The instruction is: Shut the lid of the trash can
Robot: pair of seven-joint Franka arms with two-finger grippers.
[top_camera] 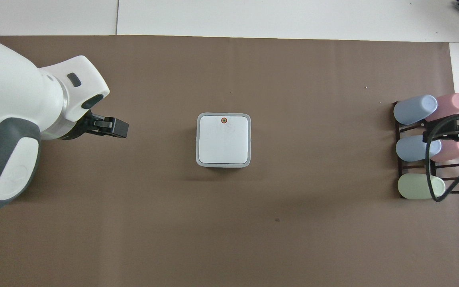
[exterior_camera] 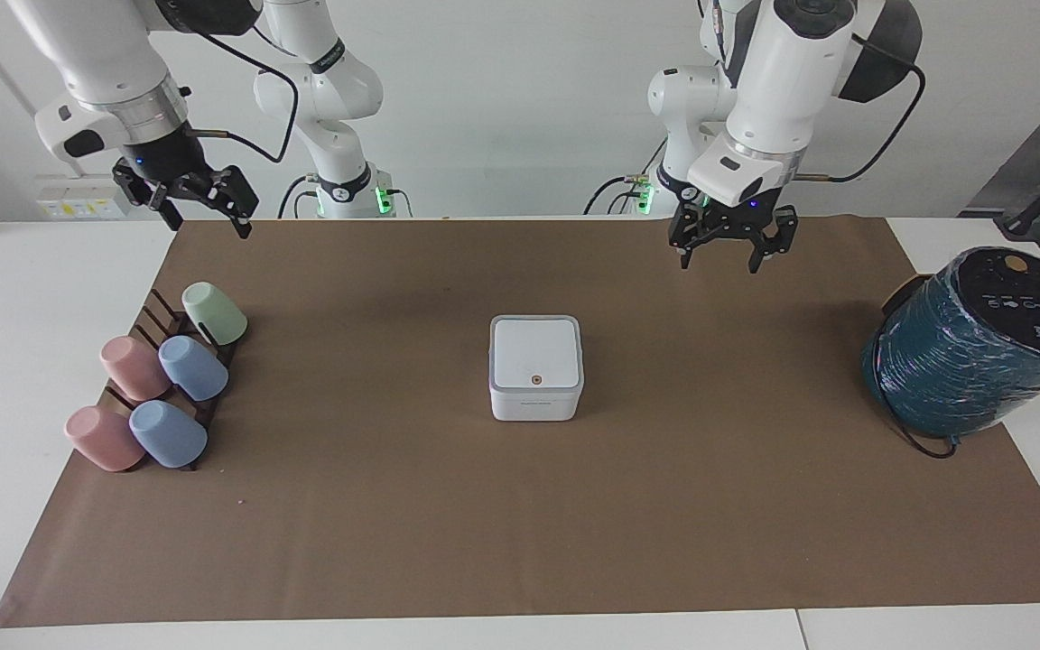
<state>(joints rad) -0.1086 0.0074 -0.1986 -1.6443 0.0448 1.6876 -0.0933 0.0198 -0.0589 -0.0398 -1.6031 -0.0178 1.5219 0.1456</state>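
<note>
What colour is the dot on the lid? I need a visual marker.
Orange-brown, on the white lid; clearest in the overhead view.
</note>
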